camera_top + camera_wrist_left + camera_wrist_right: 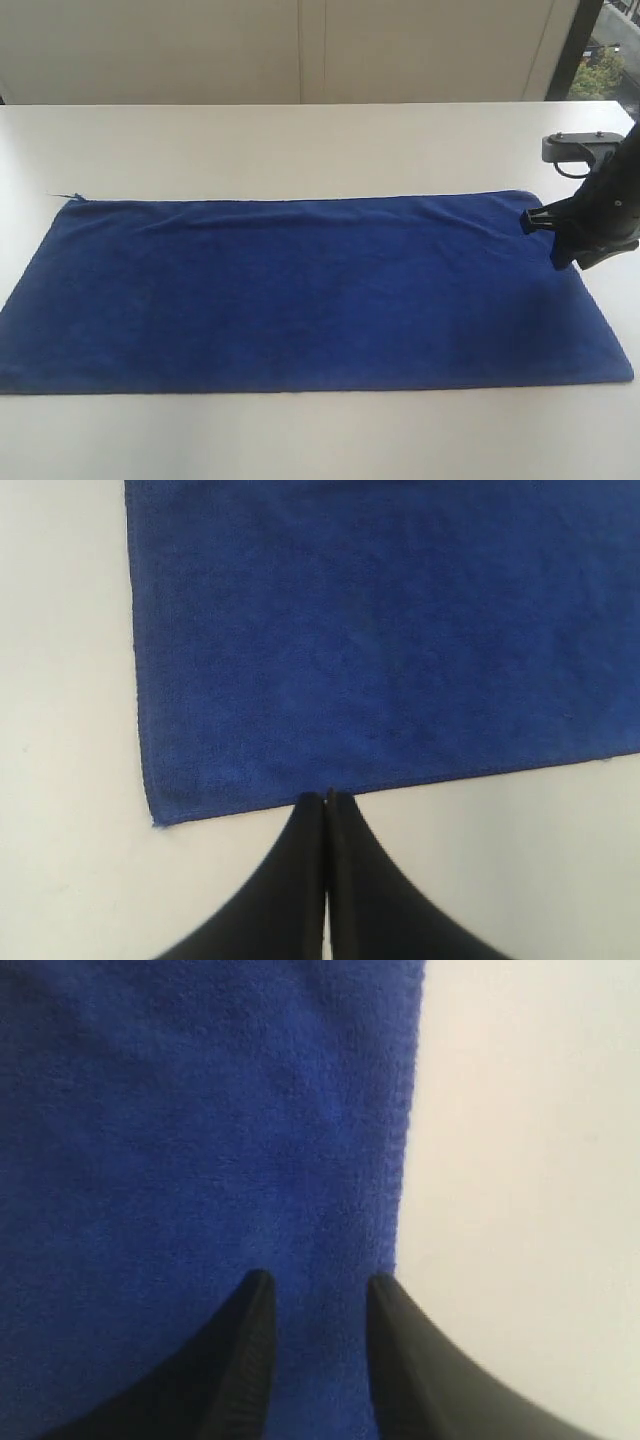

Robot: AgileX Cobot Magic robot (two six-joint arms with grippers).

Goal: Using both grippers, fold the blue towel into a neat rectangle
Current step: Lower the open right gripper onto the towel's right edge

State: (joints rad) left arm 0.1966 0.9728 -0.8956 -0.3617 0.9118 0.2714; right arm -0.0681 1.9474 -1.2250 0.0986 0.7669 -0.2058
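Blue towel flat on table, right pincer parted

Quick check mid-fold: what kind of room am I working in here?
Probably an office or lab room: a large white table, plain pale wall panels behind it, and a window at the far right with greenery outside.

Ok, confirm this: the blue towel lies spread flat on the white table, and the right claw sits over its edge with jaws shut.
Not shut: the right claw has its jaws apart, as the right wrist view shows. The blue towel does lie spread flat on the white table.
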